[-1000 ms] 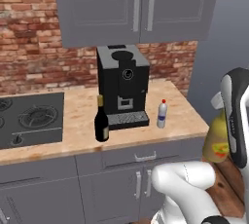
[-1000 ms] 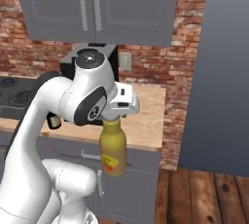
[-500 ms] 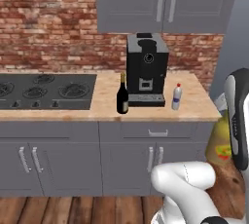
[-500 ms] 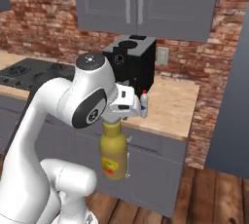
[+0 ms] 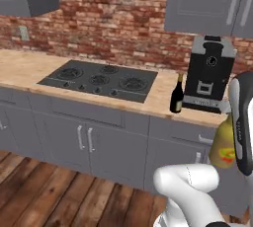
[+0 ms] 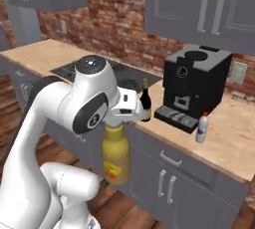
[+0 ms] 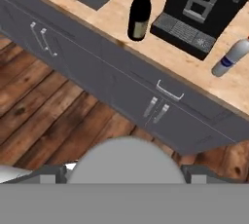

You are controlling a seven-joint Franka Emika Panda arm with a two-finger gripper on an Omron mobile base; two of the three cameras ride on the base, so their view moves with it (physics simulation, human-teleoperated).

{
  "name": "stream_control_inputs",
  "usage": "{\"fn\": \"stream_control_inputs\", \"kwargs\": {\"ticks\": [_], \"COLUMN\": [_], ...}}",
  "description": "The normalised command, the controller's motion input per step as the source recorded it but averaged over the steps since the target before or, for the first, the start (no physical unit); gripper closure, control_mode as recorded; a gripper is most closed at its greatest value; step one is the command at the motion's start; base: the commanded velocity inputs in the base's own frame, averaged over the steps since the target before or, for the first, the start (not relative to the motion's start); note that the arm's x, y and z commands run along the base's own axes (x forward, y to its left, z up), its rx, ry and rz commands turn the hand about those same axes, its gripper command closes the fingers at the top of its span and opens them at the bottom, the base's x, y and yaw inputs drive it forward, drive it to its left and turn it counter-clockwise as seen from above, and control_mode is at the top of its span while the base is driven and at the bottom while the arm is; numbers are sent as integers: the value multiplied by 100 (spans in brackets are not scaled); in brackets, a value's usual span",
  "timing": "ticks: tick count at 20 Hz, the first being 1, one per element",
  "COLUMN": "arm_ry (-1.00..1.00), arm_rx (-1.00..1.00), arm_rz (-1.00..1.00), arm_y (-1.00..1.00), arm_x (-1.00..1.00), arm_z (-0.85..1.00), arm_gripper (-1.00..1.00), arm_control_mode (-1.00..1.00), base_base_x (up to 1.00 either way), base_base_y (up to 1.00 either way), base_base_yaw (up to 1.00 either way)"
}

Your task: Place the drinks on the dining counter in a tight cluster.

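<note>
**Inspector:** Brick wall and grey upper cabinets back the wooden counter (image 6: pixel 234 143), which carries a black stove top (image 5: pixel 101 80) and a black coffee machine (image 6: pixel 196 86). Where do the drinks stand?

**Assistant:** Two are on that counter. The dark wine bottle (image 6: pixel 145 104) stands upright just beside the coffee machine, at its 9 o'clock in the right base view. The small clear bottle (image 6: pixel 202 128) stands near the machine's front right corner, upright as far as can be told. The third, the yellow-olive bottle (image 6: pixel 116 156), hangs in the air in front of the cabinets, off the counter.

**Inspector:** State of the gripper?

**Assistant:** The gripper (image 6: pixel 119 121) has its jaws closed on the neck of the yellow-olive bottle and carries it. The bottle's long axis runs vertical, body straight below the hand at 6 o'clock. In the hand view the grey cap (image 7: pixel 125 161) sits between the finger tips.

**Inspector:** And the dining counter?

**Assistant:** It cannot be located from these views. In judgement, the held bottle must travel away from this counter, staying upright, before it can be set down; the other two bottles are not yet collected.
</note>
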Motion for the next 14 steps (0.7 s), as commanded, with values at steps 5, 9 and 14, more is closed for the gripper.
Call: {"fn": "stream_control_inputs", "kwargs": {"ticks": [5,9,14], "arm_ry": [0,0,0], "arm_rx": [0,0,0], "arm_rz": [0,0,0], "arm_y": [0,0,0], "arm_x": [0,0,0], "arm_z": [0,0,0], "arm_gripper": [100,100,100], "arm_control_mode": [100,100,100], "base_base_x": [-39,-19,-1], "base_base_y": [0,0,0], "base_base_yaw": [65,70,72]}}
